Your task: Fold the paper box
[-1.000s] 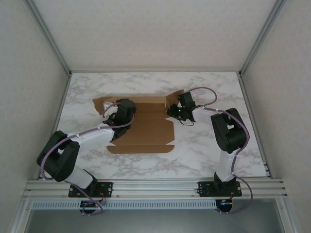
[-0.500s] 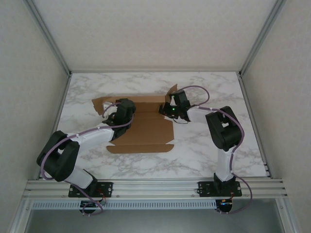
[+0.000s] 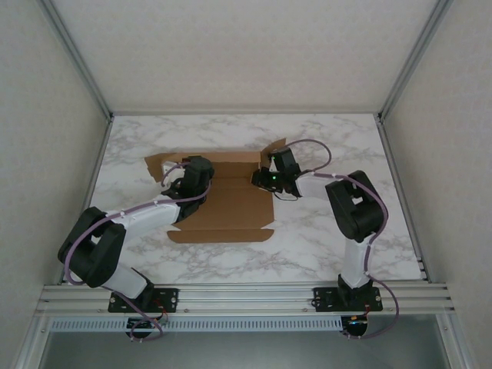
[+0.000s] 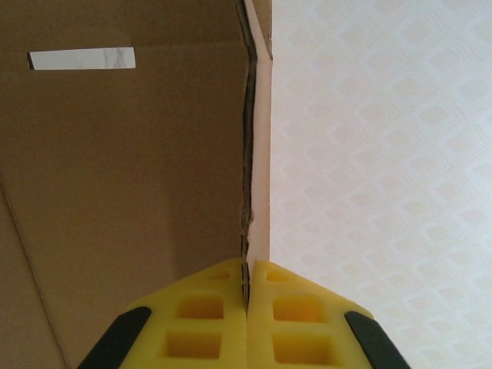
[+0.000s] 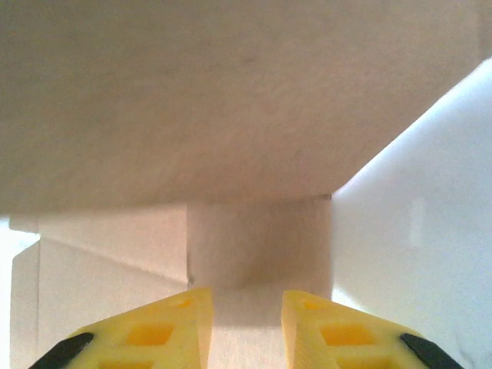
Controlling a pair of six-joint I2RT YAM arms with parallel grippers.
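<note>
Paper box [image 3: 231, 201] lies opened out on the marble surface [image 3: 338, 231], left of centre, main panel flat, near flap flat toward the arm bases

- Far-left corner flap [image 3: 156, 164] lifted off the surface; right-hand side flap [image 3: 274, 146] stands tilted up
- Left claw [image 4: 247, 270]: clenched, yellow pads [image 4: 206, 314] pressed together on a thin cardboard edge that runs straight up between them. It is grasping the box by an upright wall, brown panel on one side, pale enclosure wall on the other. A slot [image 4: 81, 58] in the panel shows marble through it
- Right claw [image 5: 246, 298]: jaws partly apart, close under the raised right flap, whose underside spans the top of its wrist view. A small cardboard tab [image 5: 257, 246] shows through the gap; nothing seen nipped between the pads, so read as released

Step in hand, by my reading: raising the walls, the far one pinned upright while the right flap is pushed inward. Early in the fold; no closed box shape yet

Next move likely calls for the right claw to bring its flap fully vertical along the crease, while the left holds firm so the sheet does not slide. Risk: the flap springing back flat, or the box skating across the smooth marble
</note>
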